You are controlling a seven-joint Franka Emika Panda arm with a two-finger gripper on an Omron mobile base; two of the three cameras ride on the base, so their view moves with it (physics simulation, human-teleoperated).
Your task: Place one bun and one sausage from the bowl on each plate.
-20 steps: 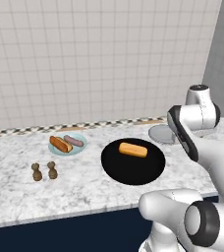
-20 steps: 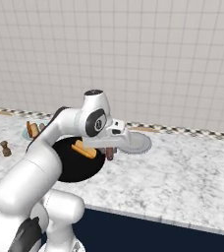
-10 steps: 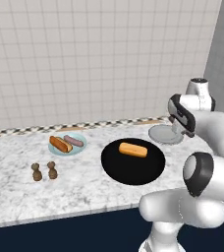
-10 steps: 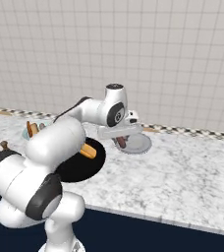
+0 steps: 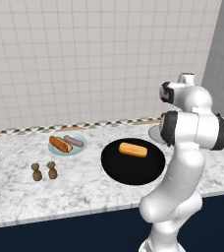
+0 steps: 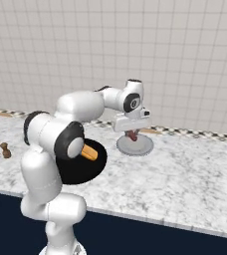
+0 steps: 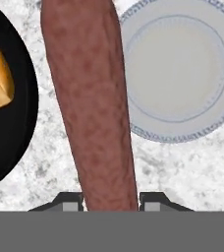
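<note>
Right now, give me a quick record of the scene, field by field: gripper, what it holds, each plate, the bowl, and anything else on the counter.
gripper: shut on the sausage, above the grey plate
grey plate: bare, nothing on it yet
light blue plate: holds one bun and one sausage side by side
bowl: black, one bun left inside
other items: two small brown shakers on the marble counter, in front of the light blue plate

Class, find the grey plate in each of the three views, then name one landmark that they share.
Left base view: grey plate right of centre, mostly behind the arm.
Right base view: plate at centre, under the claw.
Hand view: plate upper right, beside the held sausage.
Shared landmark: the black bowl with its bun.
</note>
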